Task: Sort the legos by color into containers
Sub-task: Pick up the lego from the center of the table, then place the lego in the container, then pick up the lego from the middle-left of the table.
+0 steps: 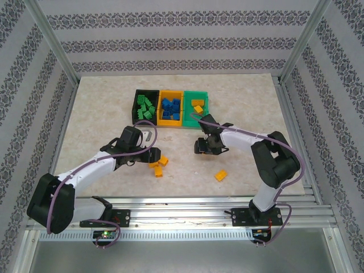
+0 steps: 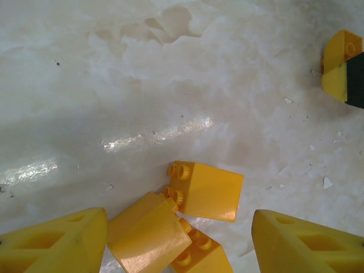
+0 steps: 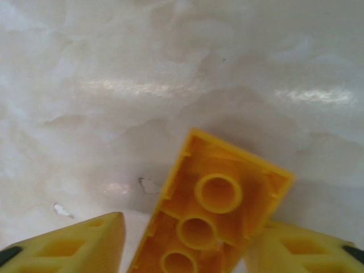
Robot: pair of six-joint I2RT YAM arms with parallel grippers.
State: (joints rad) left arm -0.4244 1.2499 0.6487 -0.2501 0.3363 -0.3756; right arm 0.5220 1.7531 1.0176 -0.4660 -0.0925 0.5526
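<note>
3 joined containers hold legos, grouped by color.

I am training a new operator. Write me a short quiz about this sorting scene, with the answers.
1. Which colour are the bricks in the black bin?
2. True or false: the left hand stands open, with nothing between its jaws.
3. The green bin holds pieces that are: A) blue, B) orange, C) green.
Key: 1 green; 2 true; 3 B.
</note>
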